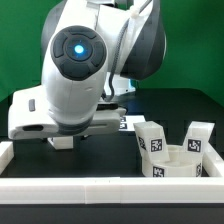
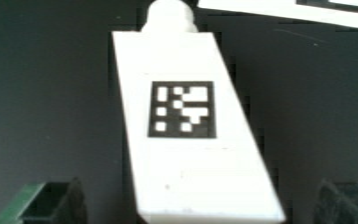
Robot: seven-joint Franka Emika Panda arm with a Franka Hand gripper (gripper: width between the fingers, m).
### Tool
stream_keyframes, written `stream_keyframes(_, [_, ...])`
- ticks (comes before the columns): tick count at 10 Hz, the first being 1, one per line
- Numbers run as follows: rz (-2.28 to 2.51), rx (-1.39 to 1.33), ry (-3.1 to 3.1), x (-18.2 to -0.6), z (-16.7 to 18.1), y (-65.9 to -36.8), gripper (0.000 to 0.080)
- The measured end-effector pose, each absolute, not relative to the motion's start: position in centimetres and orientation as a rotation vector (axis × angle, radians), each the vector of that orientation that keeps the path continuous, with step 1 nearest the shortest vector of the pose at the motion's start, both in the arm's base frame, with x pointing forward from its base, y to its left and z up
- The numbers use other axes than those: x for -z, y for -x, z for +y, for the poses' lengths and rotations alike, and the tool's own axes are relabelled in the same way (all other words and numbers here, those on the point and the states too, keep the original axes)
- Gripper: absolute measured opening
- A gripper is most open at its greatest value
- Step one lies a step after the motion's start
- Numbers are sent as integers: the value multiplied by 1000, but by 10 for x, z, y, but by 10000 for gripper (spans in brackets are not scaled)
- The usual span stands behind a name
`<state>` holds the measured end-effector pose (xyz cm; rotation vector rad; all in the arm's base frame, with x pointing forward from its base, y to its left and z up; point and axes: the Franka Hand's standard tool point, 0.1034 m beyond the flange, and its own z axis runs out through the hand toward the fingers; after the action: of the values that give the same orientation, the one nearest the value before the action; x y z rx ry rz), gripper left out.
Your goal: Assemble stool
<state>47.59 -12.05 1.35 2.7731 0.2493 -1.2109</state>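
Wide-open tool [image 2: 202, 205] over a stool leg [image 2: 190, 120]
The tagged white stool leg lies on the dark surface [image 2: 34, 100] between the fingers [image 2: 48, 203], with gaps on both sides; nothing is gripped.

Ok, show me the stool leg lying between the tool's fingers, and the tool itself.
stool leg [image 2: 194, 165]: wrist view, on its flat white face, toward the tool end.
tool [image 2: 197, 205]: wrist view, midway between its two spread fingertips, over the leg.
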Motion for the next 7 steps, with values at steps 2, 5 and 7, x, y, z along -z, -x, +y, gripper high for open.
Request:
stream_keyframes(2, [227, 1231, -2764, -14, -128, -471, 649])
stream_keyframes(5, [218, 1365, -2710, -12, -127, -462, 649])
stream_keyframes(7, [214, 1520, -2608, -9, -133, -459, 649])
